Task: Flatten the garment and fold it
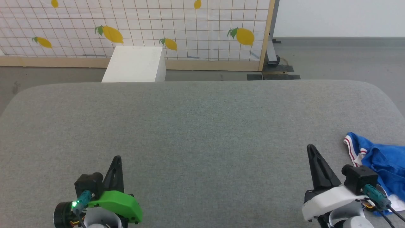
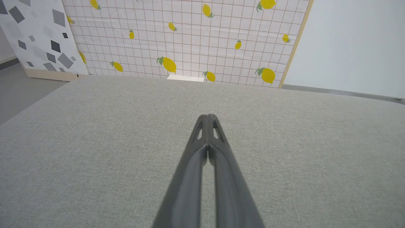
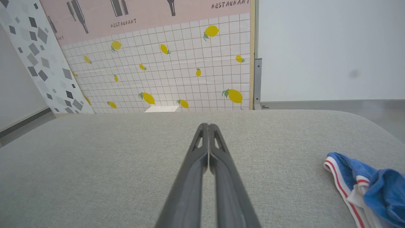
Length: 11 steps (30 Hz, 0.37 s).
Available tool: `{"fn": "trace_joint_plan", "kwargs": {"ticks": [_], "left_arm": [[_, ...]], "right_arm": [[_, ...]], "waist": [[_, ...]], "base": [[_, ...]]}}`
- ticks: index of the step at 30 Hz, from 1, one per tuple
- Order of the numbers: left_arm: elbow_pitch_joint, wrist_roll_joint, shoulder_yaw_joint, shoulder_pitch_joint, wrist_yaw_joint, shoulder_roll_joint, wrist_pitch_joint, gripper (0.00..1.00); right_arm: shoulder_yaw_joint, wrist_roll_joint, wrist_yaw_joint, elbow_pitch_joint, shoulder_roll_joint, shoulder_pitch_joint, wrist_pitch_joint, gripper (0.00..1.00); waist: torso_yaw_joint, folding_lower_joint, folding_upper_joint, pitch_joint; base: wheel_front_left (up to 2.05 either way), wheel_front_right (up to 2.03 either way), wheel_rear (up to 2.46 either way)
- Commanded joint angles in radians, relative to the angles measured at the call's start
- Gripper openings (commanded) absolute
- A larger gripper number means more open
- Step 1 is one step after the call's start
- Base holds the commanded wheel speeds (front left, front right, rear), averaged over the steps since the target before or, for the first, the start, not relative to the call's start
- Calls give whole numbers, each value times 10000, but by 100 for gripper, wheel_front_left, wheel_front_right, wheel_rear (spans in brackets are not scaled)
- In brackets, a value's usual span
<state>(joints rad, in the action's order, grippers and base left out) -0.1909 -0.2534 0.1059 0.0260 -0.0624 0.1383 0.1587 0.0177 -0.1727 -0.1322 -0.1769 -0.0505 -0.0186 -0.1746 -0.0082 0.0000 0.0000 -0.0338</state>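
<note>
Your right gripper is clenched: its 2 long dark fingers meet tip to tip with nothing between them, pointing toward 12 o'clock over the grey fabric-covered table. Your left gripper, at 7 o'clock in the head view, is pressed closed in the same way and holds nothing. Neither pair of tips rests on the cloth cover; both hang well above it.

The blue garment lies in a crumpled heap at 4 o'clock on the table. It is just beside the right gripper at its 3 o'clock and well apart from the left one. Part of it runs off the picture's edge and part sits behind the right wrist. Its red-and-white trimmed band faces 9 o'clock, toward the bare middle of the table.

Expect it to be light, soft and limp. It will probably sag from any single pinch, bunch when pushed, and drag a little on the textured cover. The trimmed band looks like the firmest, most exposed edge, so take hold there. You'll have to part the right jaws first. 1 grip alone likely won't spread it flat, so plan to bring the left gripper across for a 2nd hold.
</note>
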Motion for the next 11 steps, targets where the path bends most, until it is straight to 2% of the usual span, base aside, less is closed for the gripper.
{"fn": "trace_joint_plan", "kwargs": {"ticks": [1, 11], "left_arm": [[80, 211, -66, -83, 38, -66, -62, 0], [339, 541, -207, -108, 121, -182, -279, 0]], "right_arm": [[-24, 140, 6, 95, 1, 62, 47, 0], [-45, 365, 8, 333, 1, 79, 288, 0]], "waist": [[1, 0, 0, 5], [13, 0, 0, 52]], "base": [[0, 0, 0], [0, 0, 0]]}}
